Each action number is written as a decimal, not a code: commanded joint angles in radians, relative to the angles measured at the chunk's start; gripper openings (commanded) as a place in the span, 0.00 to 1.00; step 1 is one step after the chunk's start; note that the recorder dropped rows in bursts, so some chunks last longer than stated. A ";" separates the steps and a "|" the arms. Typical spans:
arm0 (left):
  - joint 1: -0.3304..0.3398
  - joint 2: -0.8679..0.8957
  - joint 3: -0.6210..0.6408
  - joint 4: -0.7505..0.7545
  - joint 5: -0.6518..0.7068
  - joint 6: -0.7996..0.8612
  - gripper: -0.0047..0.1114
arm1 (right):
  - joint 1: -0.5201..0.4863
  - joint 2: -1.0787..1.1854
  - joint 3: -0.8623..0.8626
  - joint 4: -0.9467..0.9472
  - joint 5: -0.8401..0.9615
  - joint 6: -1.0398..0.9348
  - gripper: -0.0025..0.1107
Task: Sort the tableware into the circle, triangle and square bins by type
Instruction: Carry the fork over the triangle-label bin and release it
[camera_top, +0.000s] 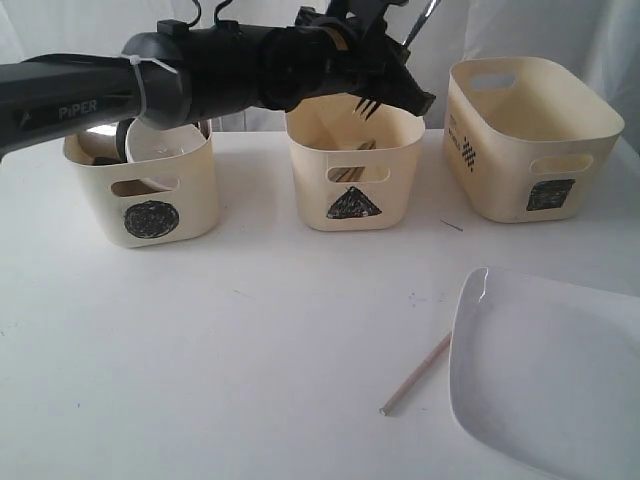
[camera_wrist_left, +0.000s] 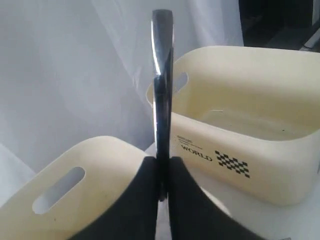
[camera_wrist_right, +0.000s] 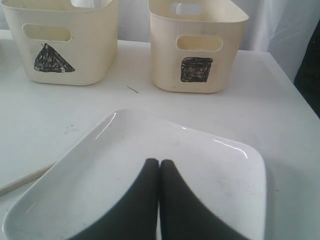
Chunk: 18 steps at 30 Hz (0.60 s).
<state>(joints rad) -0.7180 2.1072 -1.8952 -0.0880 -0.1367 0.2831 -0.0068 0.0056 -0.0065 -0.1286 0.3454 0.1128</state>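
We hold a fork (camera_top: 368, 104) pinched in the left gripper (camera_wrist_left: 162, 172), tines down over the triangle bin (camera_top: 312, 165). We should lower it below the rim before letting go, so it cannot bounce out. The right gripper (camera_wrist_right: 159, 167), fingers (camera_wrist_right: 145, 200) pressed together and empty, hovers over the square plate (camera_wrist_right: 200, 170). A chopstick (camera_top: 415, 374) lies just left of it on the white table (camera_top: 250, 330); pale curtains (camera_top: 560, 30) hang behind.

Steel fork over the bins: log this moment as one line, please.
left gripper: shut on steel fork | fork above triangle-marked cream tub | right gripper: shut, empty, aimed at white square plate
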 joint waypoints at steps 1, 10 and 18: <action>0.014 -0.001 -0.003 -0.014 0.001 0.001 0.04 | -0.003 -0.006 0.007 0.001 -0.002 -0.003 0.02; 0.018 0.034 -0.003 -0.014 0.008 0.001 0.04 | -0.003 -0.006 0.007 0.001 -0.002 -0.003 0.02; 0.018 0.046 -0.003 -0.014 0.000 0.003 0.04 | -0.003 -0.006 0.007 0.001 -0.002 -0.003 0.02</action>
<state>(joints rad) -0.7019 2.1606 -1.8952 -0.0880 -0.1232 0.2857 -0.0068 0.0056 -0.0065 -0.1286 0.3454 0.1128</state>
